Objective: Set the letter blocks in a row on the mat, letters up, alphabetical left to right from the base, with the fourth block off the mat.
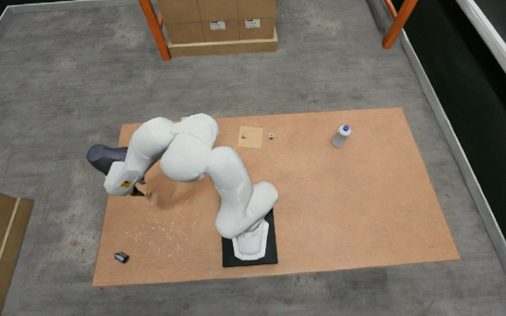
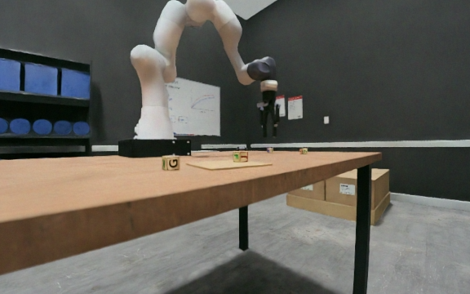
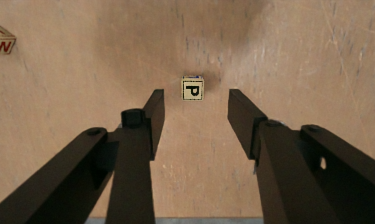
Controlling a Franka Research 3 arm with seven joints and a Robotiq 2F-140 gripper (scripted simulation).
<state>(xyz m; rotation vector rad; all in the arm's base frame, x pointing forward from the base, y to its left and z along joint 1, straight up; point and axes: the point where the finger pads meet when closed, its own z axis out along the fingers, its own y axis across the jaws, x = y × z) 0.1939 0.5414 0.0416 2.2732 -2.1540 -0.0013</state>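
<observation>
Jaws [image 1: 140, 187] [image 2: 269, 132]: dark, angular, pointing down, part-closed yet apart, gripping nothing, above the P block [image 1: 148, 193] [image 2: 270, 150] [image 3: 193, 90]. My white, rounded arm [image 1: 187, 155] [image 2: 228, 30]: arched, reaching to ten o'clock of my base. Mat [image 1: 255, 142] [image 2: 219, 165]: flat, tan, twelve o'clock, bearing one cubic block [image 1: 243, 136] [image 2: 241, 157].

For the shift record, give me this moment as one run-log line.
tool: above table, partly open, holding nothing | P block: on table, below tool | mat: one block on it | row: unbuilt
</observation>
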